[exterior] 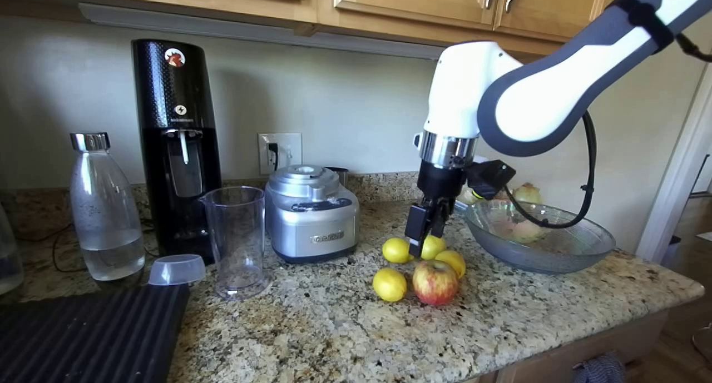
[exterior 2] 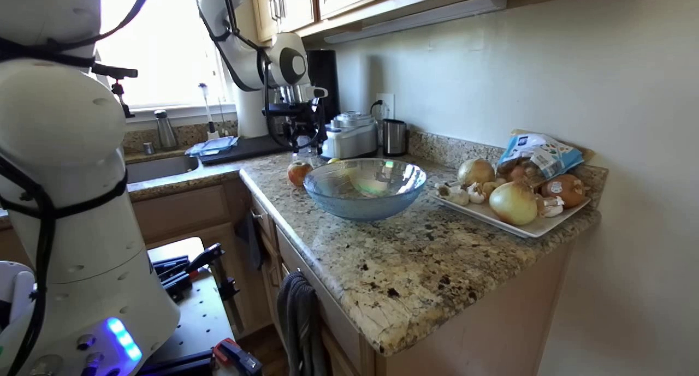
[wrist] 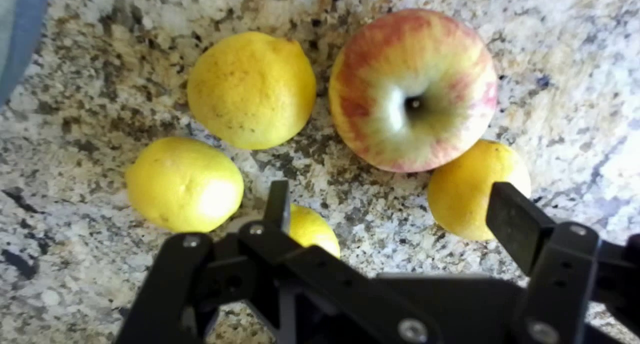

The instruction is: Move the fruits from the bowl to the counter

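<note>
Likely closing stage of the transfer: four lemons [wrist: 252,90] and the apple [wrist: 414,92] rest on the worktop [exterior: 311,327]. The tool [wrist: 397,211], spread wide and holding nothing, stands among or just above them; the next move probably calls for a straight lift that nudges no lemon. The wrist view sets out all five; in an exterior view, the bowl [exterior 2: 360,207] contains no fruit I can make out.

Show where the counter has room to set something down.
Bare counter lies between the black mat, clear pitcher and lemons, and between the glass bowl, white tray and end corner. It is crowded near the fingers, where four lemons and the apple cluster.
</note>
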Motion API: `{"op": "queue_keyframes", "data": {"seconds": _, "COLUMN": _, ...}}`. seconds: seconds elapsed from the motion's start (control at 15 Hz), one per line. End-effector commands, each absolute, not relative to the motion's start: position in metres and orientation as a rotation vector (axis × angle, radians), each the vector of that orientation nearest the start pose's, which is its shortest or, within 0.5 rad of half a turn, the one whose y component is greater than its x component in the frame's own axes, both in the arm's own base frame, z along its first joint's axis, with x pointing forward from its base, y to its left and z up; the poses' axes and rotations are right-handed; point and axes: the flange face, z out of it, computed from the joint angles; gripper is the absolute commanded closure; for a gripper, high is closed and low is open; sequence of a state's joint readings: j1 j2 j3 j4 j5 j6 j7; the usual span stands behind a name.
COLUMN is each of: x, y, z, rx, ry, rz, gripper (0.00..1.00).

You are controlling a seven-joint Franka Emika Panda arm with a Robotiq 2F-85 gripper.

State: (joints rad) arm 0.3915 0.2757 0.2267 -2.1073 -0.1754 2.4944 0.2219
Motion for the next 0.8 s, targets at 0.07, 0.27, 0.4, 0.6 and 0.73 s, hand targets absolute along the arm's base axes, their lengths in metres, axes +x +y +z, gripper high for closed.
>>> {"op": "queue_keyframes", "data": {"seconds": 0.07, "x": 0.467, "y": 0.318, "z": 0.363, "rx": -3.076, "ry": -0.721, "rz": -0.175, "gripper": 0.00}}
{"op": "queue_keyframes", "data": {"seconds": 0.27, "x": 0.463, "y": 0.301, "z": 0.394, "rx": -3.084, "ry": -0.638, "rz": -0.164, "gripper": 0.00}}
{"op": "queue_keyframes", "data": {"seconds": 0.4, "x": 0.461, "y": 0.291, "z": 0.407, "rx": -3.097, "ry": -0.583, "rz": -0.159, "gripper": 0.00}}
{"op": "queue_keyframes", "data": {"seconds": 0.6, "x": 0.476, "y": 0.305, "z": 0.400, "rx": -3.078, "ry": -0.633, "rz": -0.189, "gripper": 0.00}}
{"op": "queue_keyframes", "data": {"seconds": 0.73, "x": 0.475, "y": 0.308, "z": 0.394, "rx": -3.077, "ry": -0.642, "rz": -0.174, "gripper": 0.00}}
